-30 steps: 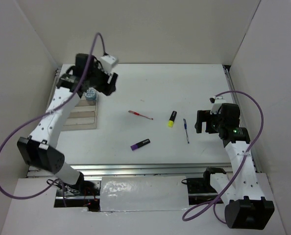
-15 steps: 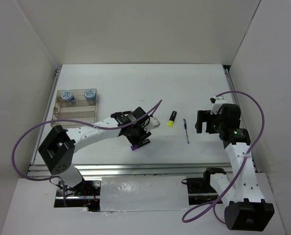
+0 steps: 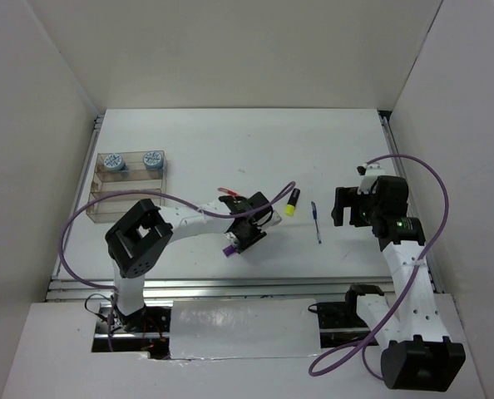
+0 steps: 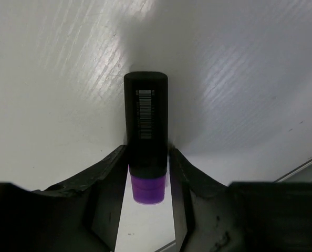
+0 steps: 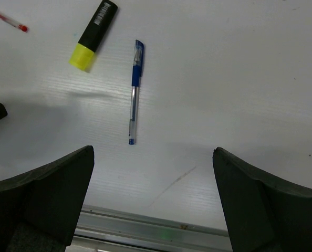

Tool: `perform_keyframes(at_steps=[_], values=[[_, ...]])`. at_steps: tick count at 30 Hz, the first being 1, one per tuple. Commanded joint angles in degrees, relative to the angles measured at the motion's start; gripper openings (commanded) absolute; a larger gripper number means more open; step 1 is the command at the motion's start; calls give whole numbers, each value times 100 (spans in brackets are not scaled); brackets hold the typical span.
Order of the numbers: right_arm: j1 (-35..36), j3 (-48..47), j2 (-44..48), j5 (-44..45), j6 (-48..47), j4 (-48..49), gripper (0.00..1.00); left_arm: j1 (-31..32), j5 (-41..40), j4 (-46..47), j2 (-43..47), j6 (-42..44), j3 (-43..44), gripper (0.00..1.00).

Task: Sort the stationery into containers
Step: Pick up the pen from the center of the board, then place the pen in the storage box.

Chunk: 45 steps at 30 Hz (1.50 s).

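Note:
The purple highlighter (image 4: 146, 118) lies on the white table with its black end pointing away, and my left gripper (image 4: 148, 158) is shut on it, a finger pressed against each side. From above, its purple end (image 3: 229, 248) pokes out below the left gripper (image 3: 245, 236). The yellow highlighter (image 3: 292, 202), the blue pen (image 3: 315, 221) and part of the red pen (image 3: 228, 192) lie loose nearby. My right gripper (image 5: 152, 152) hangs open and empty, with the blue pen (image 5: 134, 90) just ahead of it. The clear tray (image 3: 124, 198) holds two blue rolls (image 3: 111, 162) in its far compartments.
White walls close in the table on the left, back and right. A metal rail (image 3: 230, 287) runs along the near edge. Purple cables loop off both arms. The right arm (image 3: 397, 233) stands at the table's right side.
My left arm swung from the tray at the far left to mid-table, and its jaws closed on the purple highlighter. The right arm stayed still.

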<state>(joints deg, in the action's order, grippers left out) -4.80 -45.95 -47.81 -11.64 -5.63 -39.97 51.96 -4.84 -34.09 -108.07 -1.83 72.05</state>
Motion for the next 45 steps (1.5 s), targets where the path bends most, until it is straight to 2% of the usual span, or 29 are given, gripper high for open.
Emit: perform_keyframes(at_steps=[1,3,4,5,6,8,9,10,11,14,15,17,18,21,22,23,25,26,28,31,34,37,45], values=[[-48,-98,0,-14,-44,85,100,51,62,34,-161,-99,143,50],[-48,-98,9,-23,-35,85,100,59,89,25,-214,-72,125,50],[-48,-89,0,-14,-35,77,100,51,97,7,-232,-55,116,46],[-48,-89,17,-14,-35,85,100,33,89,7,-223,-46,116,42],[-48,-89,35,-14,-35,85,100,-19,54,-36,-206,-3,134,32],[-39,-72,53,-5,-35,85,100,-133,27,-107,-57,103,177,20],[-47,-80,61,-5,-44,77,100,-317,62,-203,40,112,239,16],[-48,-72,70,-5,-44,77,100,-432,106,-247,293,112,257,16],[-48,-72,88,-5,-44,85,100,-563,185,-282,461,739,274,10],[-48,-80,79,-23,-52,77,100,-1301,659,-423,1232,1534,327,17],[-48,-80,70,-31,-52,77,100,-1651,790,-554,1349,1988,562,14],[-30,-72,44,-40,-52,85,100,-2082,740,-976,1569,2421,853,3],[-30,-80,35,-49,-44,85,100,-2242,704,-1064,1648,2894,1037,0],[-30,-98,0,-75,-44,85,100,-2918,1054,-1293,2104,4239,996,0],[-30,-107,-26,-75,-44,94,100,-3059,1212,-1189,2411,4591,865,0],[-30,-98,-44,-75,-44,85,100,-3348,1231,-1110,2570,5378,533,0],[-21,-107,-53,-75,-44,103,100,-3796,1196,-838,2922,6112,188,0],[-30,-107,-61,-75,-44,103,100,-3964,1231,-819,2976,6846,-66,0],[-30,-98,-79,-67,-44,103,100,-4542,1423,-854,2967,7675,-182,0],[-30,-116,-88,-67,-35,94,100,-5176,1617,-1107,2547,8344,193,0],[-21,-124,-123,-75,-44,94,100,-5809,1705,-1284,1958,8689,764,0],[-21,-142,-184,-58,-26,85,100,-6066,1750,-1198,1509,8743,1134,0],[-30,-151,-272,-32,-35,77,100,-6093,1469,-837,911,8743,1092,5]])
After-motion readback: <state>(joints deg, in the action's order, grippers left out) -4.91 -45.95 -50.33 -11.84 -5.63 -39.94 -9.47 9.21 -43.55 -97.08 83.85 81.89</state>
